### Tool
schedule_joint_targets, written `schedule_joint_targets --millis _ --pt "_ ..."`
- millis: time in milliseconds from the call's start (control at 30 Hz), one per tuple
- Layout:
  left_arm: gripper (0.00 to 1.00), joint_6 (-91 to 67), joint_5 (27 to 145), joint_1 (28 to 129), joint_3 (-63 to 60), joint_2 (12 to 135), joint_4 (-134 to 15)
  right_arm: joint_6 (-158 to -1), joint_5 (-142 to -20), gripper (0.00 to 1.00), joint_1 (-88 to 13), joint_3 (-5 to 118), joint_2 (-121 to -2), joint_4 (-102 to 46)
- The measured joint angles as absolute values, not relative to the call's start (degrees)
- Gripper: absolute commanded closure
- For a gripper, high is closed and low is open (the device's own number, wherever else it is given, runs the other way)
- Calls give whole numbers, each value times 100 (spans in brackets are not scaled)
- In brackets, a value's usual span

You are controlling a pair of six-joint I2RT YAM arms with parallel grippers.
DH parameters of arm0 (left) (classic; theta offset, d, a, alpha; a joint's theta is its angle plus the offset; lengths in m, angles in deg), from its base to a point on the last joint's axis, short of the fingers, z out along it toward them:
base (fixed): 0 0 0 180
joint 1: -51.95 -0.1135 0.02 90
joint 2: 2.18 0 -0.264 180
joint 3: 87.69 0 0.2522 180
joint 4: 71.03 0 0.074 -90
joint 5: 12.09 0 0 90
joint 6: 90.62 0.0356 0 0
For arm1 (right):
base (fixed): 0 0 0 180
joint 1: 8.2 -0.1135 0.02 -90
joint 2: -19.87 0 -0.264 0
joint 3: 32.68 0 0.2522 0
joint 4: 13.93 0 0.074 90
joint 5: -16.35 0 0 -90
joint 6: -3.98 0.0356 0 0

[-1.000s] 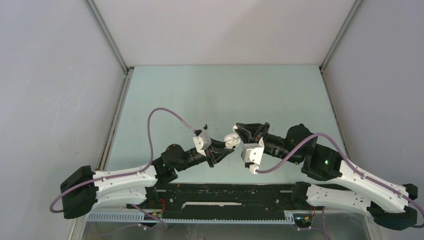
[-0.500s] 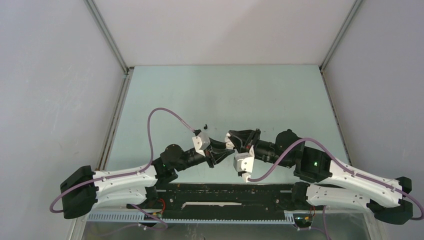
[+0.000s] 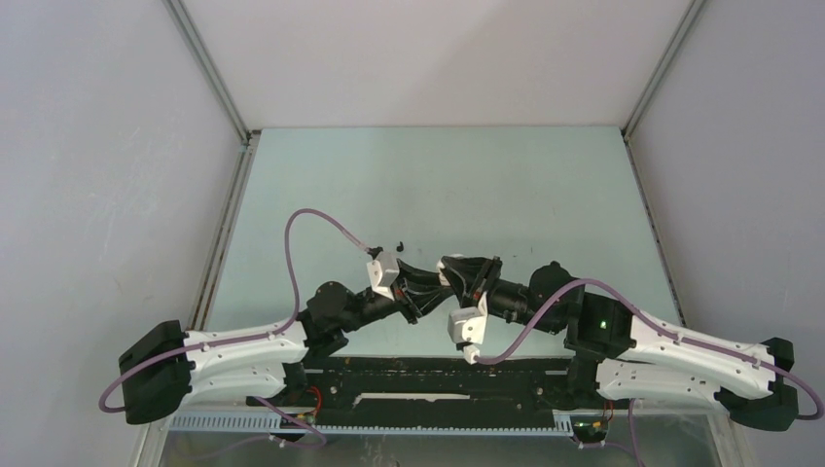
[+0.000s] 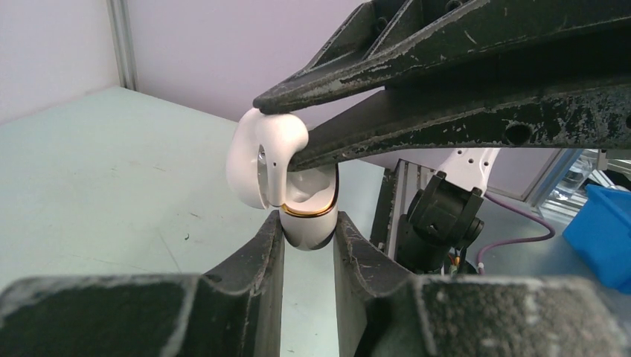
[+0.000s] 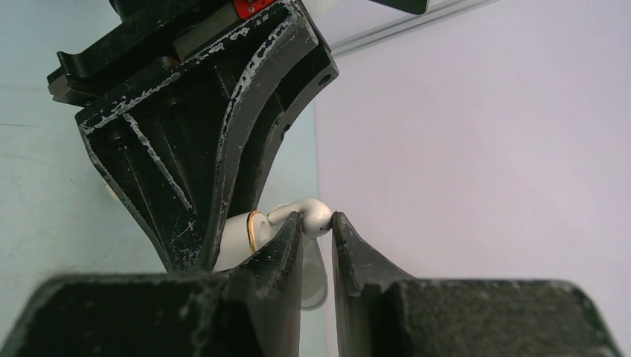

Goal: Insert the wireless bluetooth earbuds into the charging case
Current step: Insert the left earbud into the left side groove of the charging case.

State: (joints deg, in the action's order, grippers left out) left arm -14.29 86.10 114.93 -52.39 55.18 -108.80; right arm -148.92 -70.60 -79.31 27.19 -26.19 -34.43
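The left gripper was clamped on a white case, its 2 fingers pressed against the sides of the case just below the gold rim. The case stood upright between them with its lid swung open to the left in the left wrist view. The right gripper reached in from the right, its fingers closed to a narrow gap and pinching 1 white bud at their tips. The bud sat at the open mouth of the case, against the lid. Whether it was seated in its slot could not be told. In the top view, the 2 grippers met tip to tip above the near middle of the table. 1 black bud lay on the table just beyond the left gripper, apart from both.
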Motion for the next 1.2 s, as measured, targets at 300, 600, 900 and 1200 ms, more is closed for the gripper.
schedule_joint_targets --millis 300,600,900,1200 --pt "100 -1475 8601 11493 -5239 5527 -10943 -14948 -6964 100 -7948 2719 -2527 -3386" --pt "100 -1521 8538 11493 -5241 5564 -10950 -14948 -6931 100 -7977 2719 -2337 -3410" --pt "100 -1560 8533 11493 -5241 5597 -10952 -14957 -6931 100 -8023 2719 -2403 -3662" --pt "100 -1567 8514 11493 -5263 5597 -10937 -15014 -6929 100 -8025 2568 -2429 -3616"
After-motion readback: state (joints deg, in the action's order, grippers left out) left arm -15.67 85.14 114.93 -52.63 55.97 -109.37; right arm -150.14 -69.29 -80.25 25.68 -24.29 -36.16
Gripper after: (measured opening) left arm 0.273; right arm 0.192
